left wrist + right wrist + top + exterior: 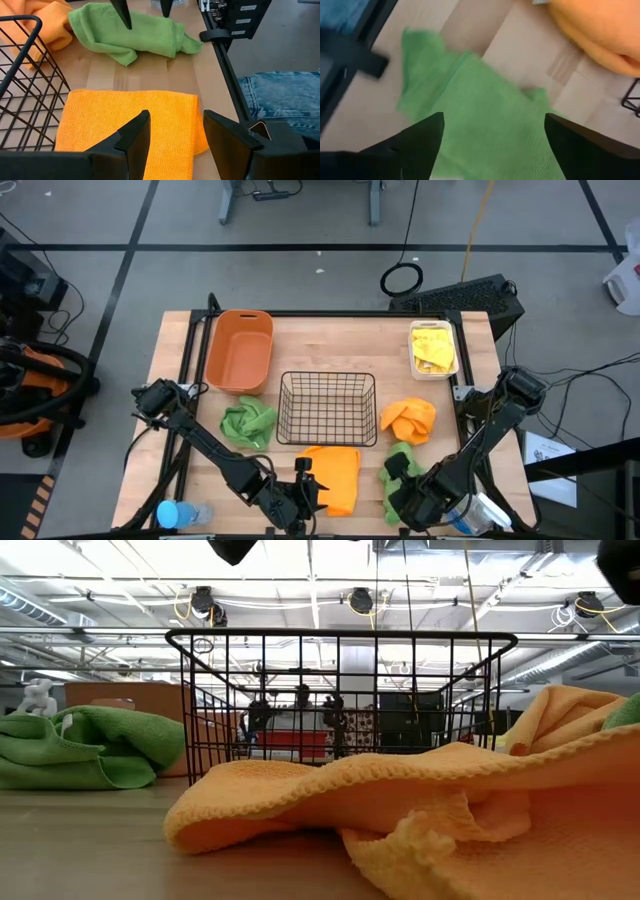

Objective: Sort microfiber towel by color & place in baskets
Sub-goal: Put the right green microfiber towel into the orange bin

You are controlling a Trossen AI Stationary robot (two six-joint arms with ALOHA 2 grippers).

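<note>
**Both my grippers hang open over towels at the near edge**

My left gripper (300,498) hangs with its fingers spread, holding nothing. Just ahead of it lies a flat orange microfiber towel (130,120), roughly rectangular, with a fine ribbed weave and a stitched hem, spread on the pale wooden table (180,350). A bunched green towel (248,422) sits farther out, to that gripper's left side. Well beyond that is the oblong orange plastic tub (240,350), smooth-walled with rounded corners.

The square black wire-mesh basket (328,408) stands just past the flat orange towel, its thin bars crossing in an open grid.

My right gripper (408,498) is also open, fingers wide apart, directly over a second green towel (485,120), which lies loosely folded beneath and between the fingers. A crumpled orange towel (408,420) lies just beyond it, soft and heaped. Farthest out from this gripper is the white rectangular plastic bin (434,370), with a yellow towel (432,346) inside.
</note>
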